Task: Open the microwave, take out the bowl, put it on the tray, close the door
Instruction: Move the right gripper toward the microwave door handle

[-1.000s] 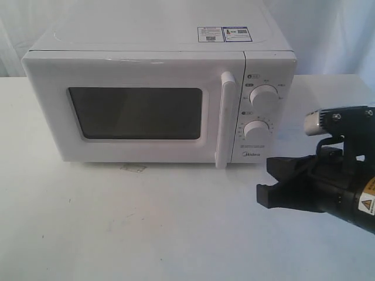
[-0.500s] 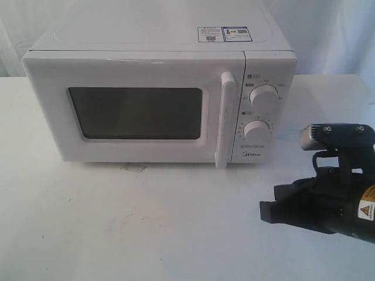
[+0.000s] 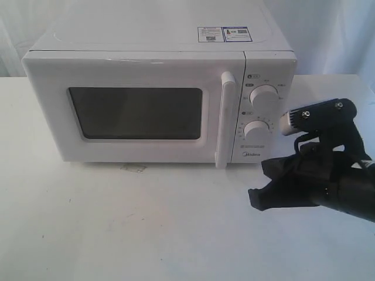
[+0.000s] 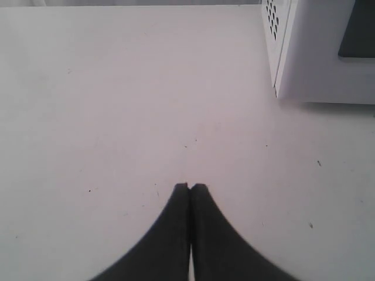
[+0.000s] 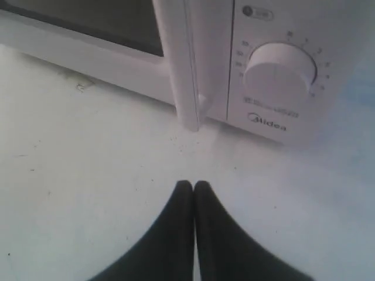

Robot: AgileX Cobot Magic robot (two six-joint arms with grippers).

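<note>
The white Midea microwave [image 3: 158, 99] stands at the back of the white table with its door [image 3: 135, 111] closed and the vertical bar handle [image 3: 224, 120] beside the two dials [image 3: 262, 114]. Nothing shows behind the dark window; the bowl is hidden and no tray is in view. My right gripper [image 3: 255, 198] is shut and empty, low in front of the dial panel, a short way right of the handle. Its wrist view shows the handle [image 5: 183, 70], the lower dial [image 5: 280, 67] and the shut tips [image 5: 193, 185]. My left gripper [image 4: 190, 187] is shut over bare table, with the microwave's corner [image 4: 293, 52] ahead.
The white table [image 3: 117, 228] stretches in front of the microwave, with a small stain [image 3: 133, 168] under the door. White curtains hang behind. The right arm's black body [image 3: 340, 181] fills the right side of the exterior view.
The right gripper first drew back slightly right and down, then moved left and up toward the microwave's dial panel and tilted. The door stays closed.
</note>
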